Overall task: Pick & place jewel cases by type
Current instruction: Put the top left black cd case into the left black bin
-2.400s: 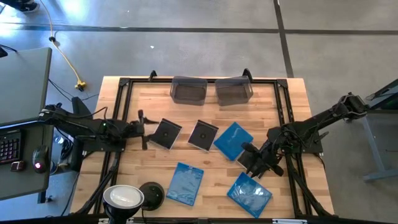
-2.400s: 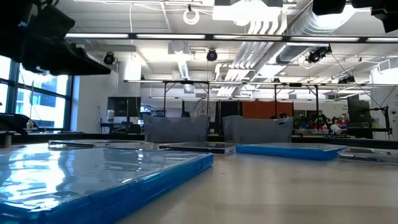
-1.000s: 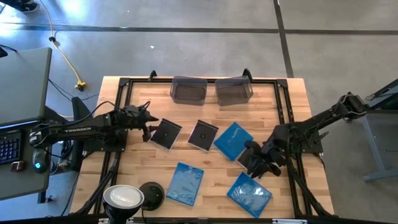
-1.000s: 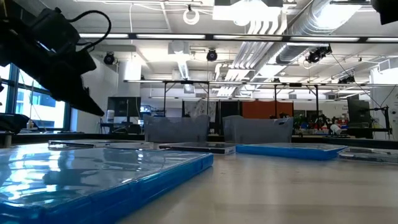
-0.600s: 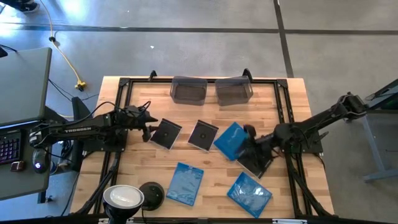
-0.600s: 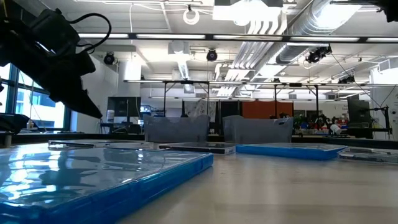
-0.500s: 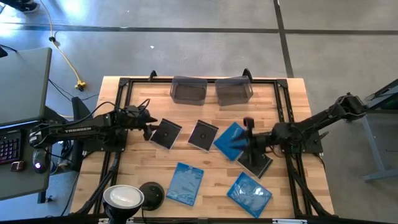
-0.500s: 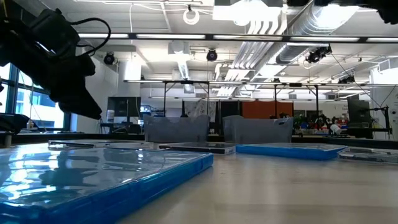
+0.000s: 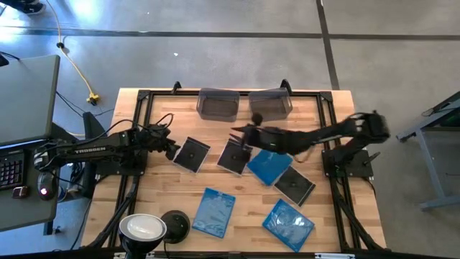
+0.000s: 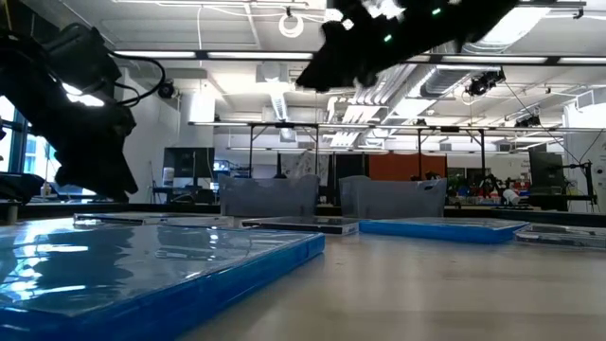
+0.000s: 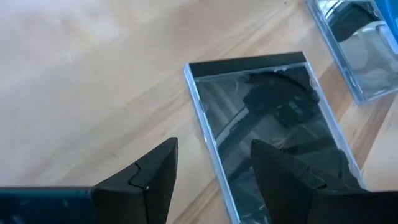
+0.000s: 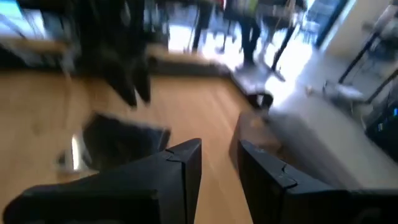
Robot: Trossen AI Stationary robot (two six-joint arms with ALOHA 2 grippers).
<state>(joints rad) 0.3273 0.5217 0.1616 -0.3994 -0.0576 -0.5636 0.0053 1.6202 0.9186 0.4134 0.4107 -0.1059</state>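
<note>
Lying flat on the wooden table, jewel cases scatter.

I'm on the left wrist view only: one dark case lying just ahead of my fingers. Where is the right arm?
Observer: The right gripper is reached across the table, over the far edge of the middle dark case, the neighbour of the left dark case you see.
Operator: How many cases are on the table?
Observer: Six. There is also a third dark case, plus three blue cases.
Operator: And the bins?
Observer: The two grey bins sit side by side at the far edge.
</note>
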